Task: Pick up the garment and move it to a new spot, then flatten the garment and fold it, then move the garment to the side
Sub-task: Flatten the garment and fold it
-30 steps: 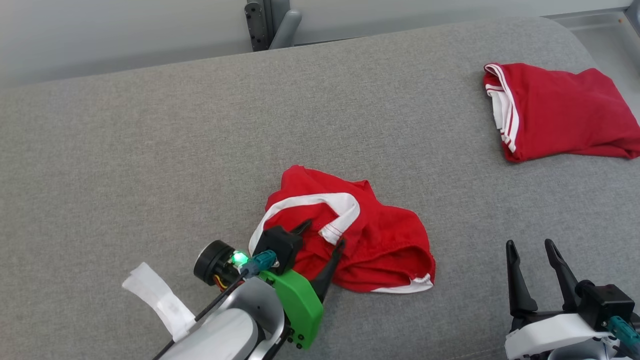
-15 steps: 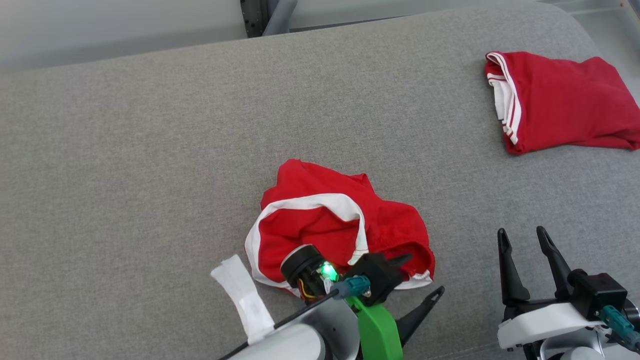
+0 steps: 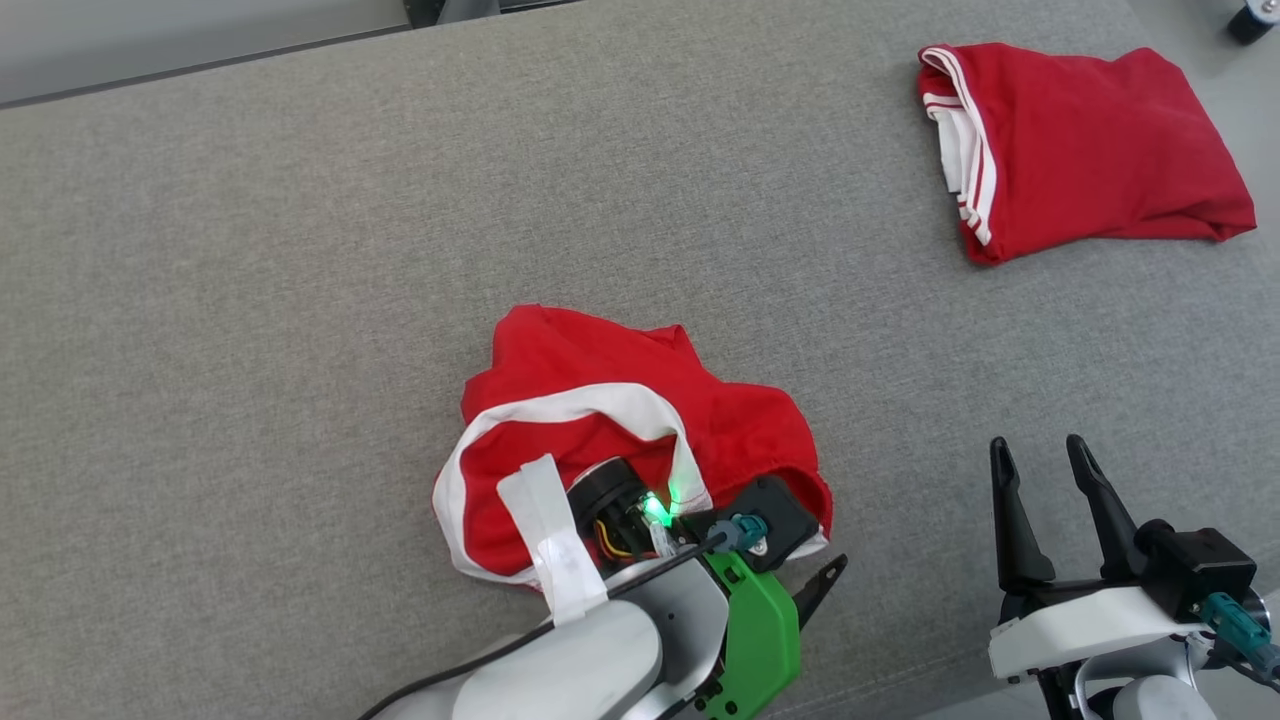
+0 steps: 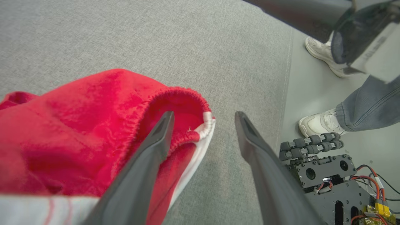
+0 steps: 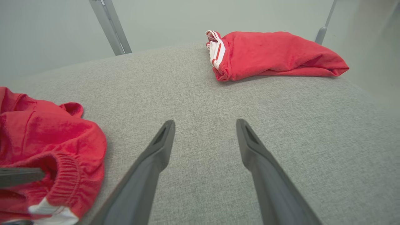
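While the left gripper (image 4: 203, 117) hangs at the near right corner of the red garment (image 3: 620, 370), its fingers stand apart: one tip over the ribbed hem, the other over bare grey cushion (image 3: 250, 300), nothing clamped. Garment: crumpled heap, centre-near on cushion; rough long axis far-left to near-right in head view (loose call, the shape is lumpy); white-trimmed opening faces near-left. White tape strip (image 3: 550, 530) on left forearm, any writing too small to read. Right gripper (image 3: 1040, 455) spread wide over bare cushion, well apart from garment. Folded red cloth (image 3: 1090, 150) lies far right.
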`<state>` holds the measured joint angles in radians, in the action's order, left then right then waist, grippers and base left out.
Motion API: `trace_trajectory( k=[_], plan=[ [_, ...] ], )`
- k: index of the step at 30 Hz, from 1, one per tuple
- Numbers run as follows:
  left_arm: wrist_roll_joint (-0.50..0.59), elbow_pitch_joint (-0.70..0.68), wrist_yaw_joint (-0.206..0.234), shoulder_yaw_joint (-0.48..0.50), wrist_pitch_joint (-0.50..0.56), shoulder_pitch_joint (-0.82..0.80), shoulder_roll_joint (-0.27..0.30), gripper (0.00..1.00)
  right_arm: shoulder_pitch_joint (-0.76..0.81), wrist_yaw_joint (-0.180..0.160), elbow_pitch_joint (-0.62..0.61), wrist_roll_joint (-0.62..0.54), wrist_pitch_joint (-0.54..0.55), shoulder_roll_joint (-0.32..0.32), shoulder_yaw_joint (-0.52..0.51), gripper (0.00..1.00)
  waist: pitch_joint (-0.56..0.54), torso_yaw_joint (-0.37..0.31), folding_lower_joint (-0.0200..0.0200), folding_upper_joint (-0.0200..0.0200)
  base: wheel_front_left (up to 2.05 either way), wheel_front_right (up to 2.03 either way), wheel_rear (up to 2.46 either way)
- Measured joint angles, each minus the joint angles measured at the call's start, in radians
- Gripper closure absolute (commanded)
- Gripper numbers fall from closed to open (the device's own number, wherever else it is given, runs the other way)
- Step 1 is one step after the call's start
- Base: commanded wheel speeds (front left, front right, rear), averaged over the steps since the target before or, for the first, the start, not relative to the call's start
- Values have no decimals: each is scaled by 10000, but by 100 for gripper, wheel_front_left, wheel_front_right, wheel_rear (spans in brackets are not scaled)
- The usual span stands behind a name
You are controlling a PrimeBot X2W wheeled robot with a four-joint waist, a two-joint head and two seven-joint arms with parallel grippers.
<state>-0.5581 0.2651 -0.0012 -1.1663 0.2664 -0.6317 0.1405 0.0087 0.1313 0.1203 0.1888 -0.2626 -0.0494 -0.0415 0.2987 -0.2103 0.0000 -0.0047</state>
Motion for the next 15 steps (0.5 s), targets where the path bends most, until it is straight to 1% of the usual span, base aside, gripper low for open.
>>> trace_trajectory(
  k=[2, 4, 5, 6, 7, 9, 11, 15],
  plan=[
    [2, 71, -33, -48, 48, 0, 0, 4, -5, 0, 17, 23, 0, 2, 2, 0, 40, -101, 0, 0, 0, 0, 0],
    [46, 182, -27, -75, 48, -4, 2, 11, -19, 0, 31, 36, 0, 2, 0, 0, 65, -182, 0, 0, 0, 0, 0],
    [48, 270, -15, -82, 46, -9, 2, 21, -35, 0, 35, 40, 0, 2, 0, 0, 72, -215, 0, 0, 0, 0, 0],
    [58, 343, 13, -90, 35, -26, -2, 29, -56, 0, 36, 58, 0, 2, 0, 0, 78, -242, -1, 0, 0, 0, 0],
    [69, 422, 17, -90, 10, -59, -12, 45, -87, 0, 38, 88, 0, 2, 2, 0, 87, -262, 0, 0, 0, 0, 0],
    [90, 711, 27, -113, -38, -152, -52, 100, -141, 0, 38, 121, 0, 2, 23, 0, 119, -293, 0, 0, 0, 0, 0],
    [105, 936, -59, -249, 56, -178, -58, 100, -141, 0, 36, 125, 0, 4, 27, 0, 129, -296, 0, 0, 0, 0, 0],
    [21, 1045, -169, -224, -10, -202, -79, 100, -145, 0, 44, 125, 0, 2, -33, 0, 116, -272, 0, 0, 0, 0, 0]
  ],
)
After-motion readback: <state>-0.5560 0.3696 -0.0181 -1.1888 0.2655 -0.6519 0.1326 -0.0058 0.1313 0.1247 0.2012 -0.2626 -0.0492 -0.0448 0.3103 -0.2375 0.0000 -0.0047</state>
